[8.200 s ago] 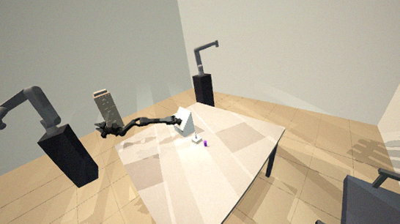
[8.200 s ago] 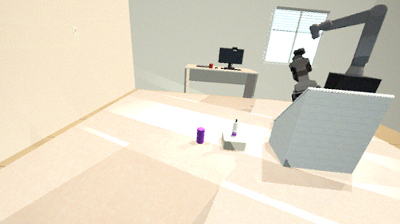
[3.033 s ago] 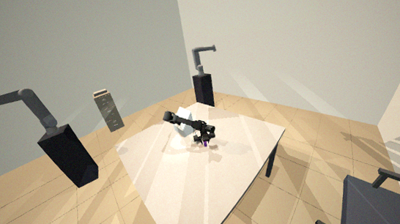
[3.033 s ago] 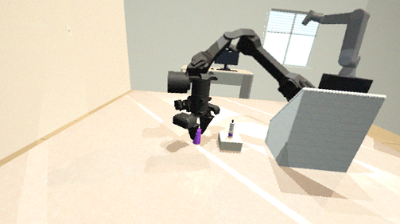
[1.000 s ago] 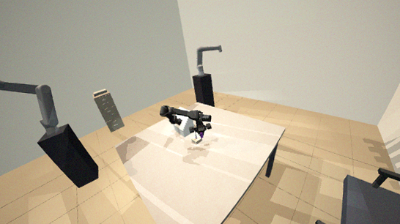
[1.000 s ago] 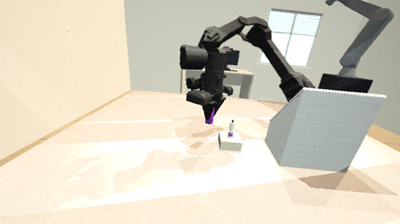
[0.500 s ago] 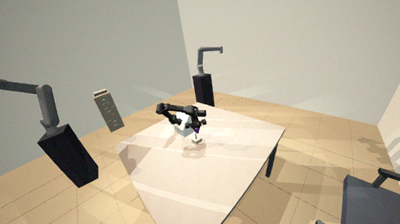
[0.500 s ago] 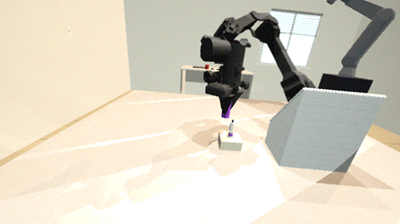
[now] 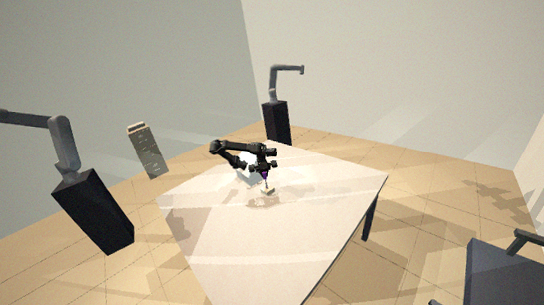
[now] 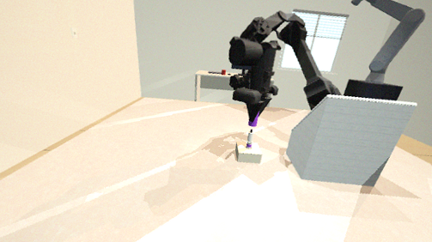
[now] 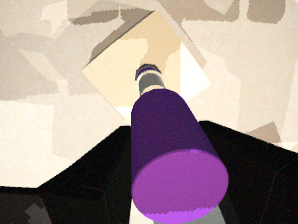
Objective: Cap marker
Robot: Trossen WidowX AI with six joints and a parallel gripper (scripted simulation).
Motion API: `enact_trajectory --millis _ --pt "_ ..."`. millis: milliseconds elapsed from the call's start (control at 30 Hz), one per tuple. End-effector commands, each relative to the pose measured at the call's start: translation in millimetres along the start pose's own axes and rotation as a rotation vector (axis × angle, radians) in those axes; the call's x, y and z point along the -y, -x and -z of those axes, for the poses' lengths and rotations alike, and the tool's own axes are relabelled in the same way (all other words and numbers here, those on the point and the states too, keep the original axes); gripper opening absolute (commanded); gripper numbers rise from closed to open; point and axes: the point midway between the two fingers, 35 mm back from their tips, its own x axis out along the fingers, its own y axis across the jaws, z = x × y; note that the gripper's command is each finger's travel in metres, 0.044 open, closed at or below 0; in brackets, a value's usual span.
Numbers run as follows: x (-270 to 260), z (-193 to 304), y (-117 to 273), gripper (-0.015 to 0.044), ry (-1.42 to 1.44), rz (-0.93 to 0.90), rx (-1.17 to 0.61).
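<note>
My gripper [image 10: 254,117] [image 11: 164,133] is shut on the purple cap [image 10: 253,121] [image 11: 167,125] [image 9: 265,175]. In the exterior view the cap hangs slightly tilted just above the marker's dark tip, with a small gap between them. The marker [image 10: 250,137] [image 11: 151,82] stands upright, with a white-grey body and a purple band at its foot, in the pale holder block [image 10: 250,158] [image 11: 112,70] [image 9: 269,193]. In the wrist view the cap hides part of the marker, including its tip.
A large pale grey angular block [image 10: 345,140] [image 9: 248,174] stands on the table [image 9: 263,242] near the arm's base, to the right of the holder in the exterior view. Two grey arms on dark pedestals [image 9: 93,212] [image 9: 277,122] stand beyond the table, and a dark chair [image 9: 514,286] stands beside it.
</note>
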Motion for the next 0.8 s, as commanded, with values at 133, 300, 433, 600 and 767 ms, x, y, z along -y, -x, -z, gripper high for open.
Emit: enact_trajectory --millis 133,300,433,600,767 --pt "-0.5 0.2 -8.2 0.0000 -0.001 -0.003 -0.001" --pt "-1.0 -0.2 -16.4 0.0000 -0.001 -0.003 -0.001" --pt "-1.2 -0.3 -23.0 0.0000 -0.001 -0.004 -0.001" --pt "-1.2 -0.4 -31.1 0.0000 -0.001 -0.003 0.000" --pt "-0.9 -0.4 -39.2 0.0000 -0.001 -0.003 0.000"
